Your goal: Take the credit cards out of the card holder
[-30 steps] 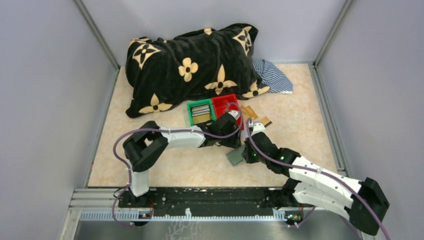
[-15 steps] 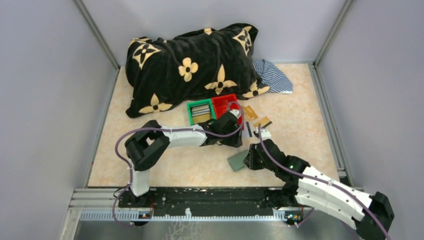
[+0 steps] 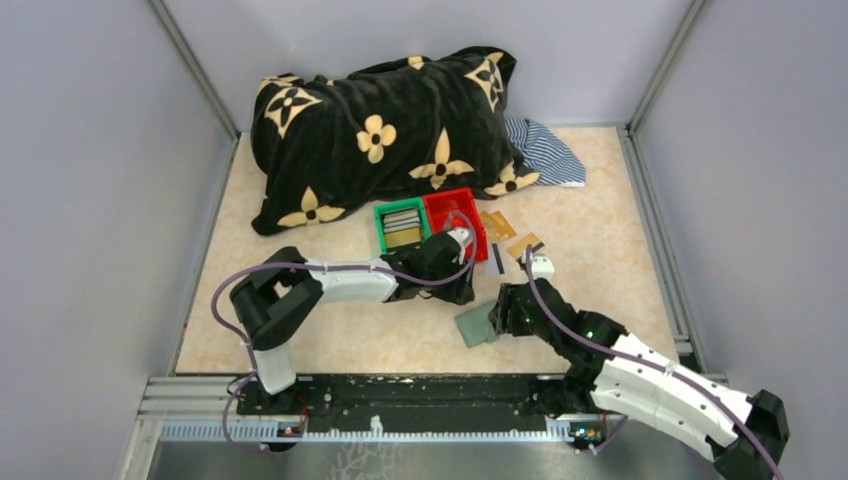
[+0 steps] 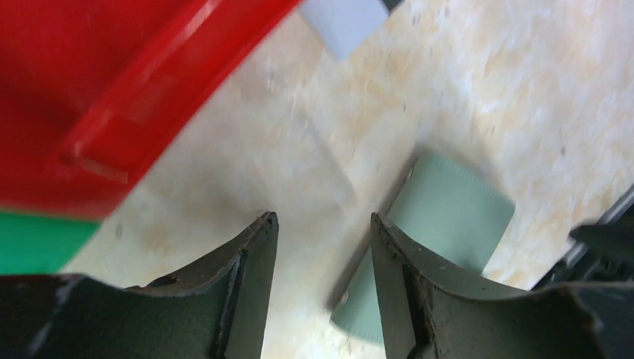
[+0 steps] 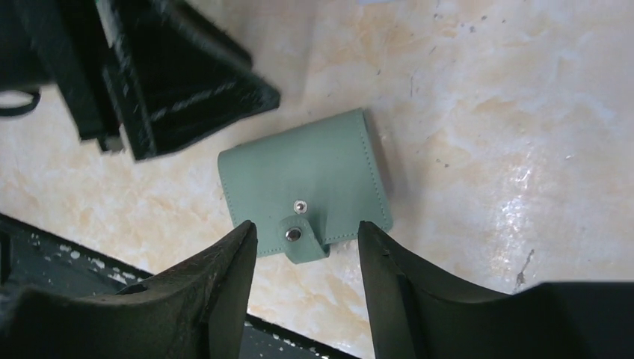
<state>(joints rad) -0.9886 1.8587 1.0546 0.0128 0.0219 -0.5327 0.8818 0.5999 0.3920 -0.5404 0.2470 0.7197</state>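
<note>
Compared with half a second back, my left arm (image 3: pixel 350 280) has slid toward its own side, with the elbow further left, and the left jaws sit a bit lower in the top view, off the red bin (image 3: pixel 447 197). My right arm (image 3: pixel 610 355) nudged a touch too. The holder (image 3: pixel 477 325) hasn't really budged. It's flat on the surface (image 3: pixel 600 230) between my two wrists.

Both sets of jaws are partly open with nothing in them. The right jaws hang right over the holder, but I can't tell if they touch it.

The right wrist cam shows what the top one can't: the holder is folded over, its tab is at the edge nearest my fingers, and two metal studs are showing. The left wrist cam only catches part of the holder past one finger, plus the red bin's wall and a sliver of the green bin (image 3: pixel 381 232).

From the top, the green bin holds a stack of cards (image 3: pixel 403 225) and touches the red bin on its right. A few more cards lie loose on the surface just right of the red one.
</note>
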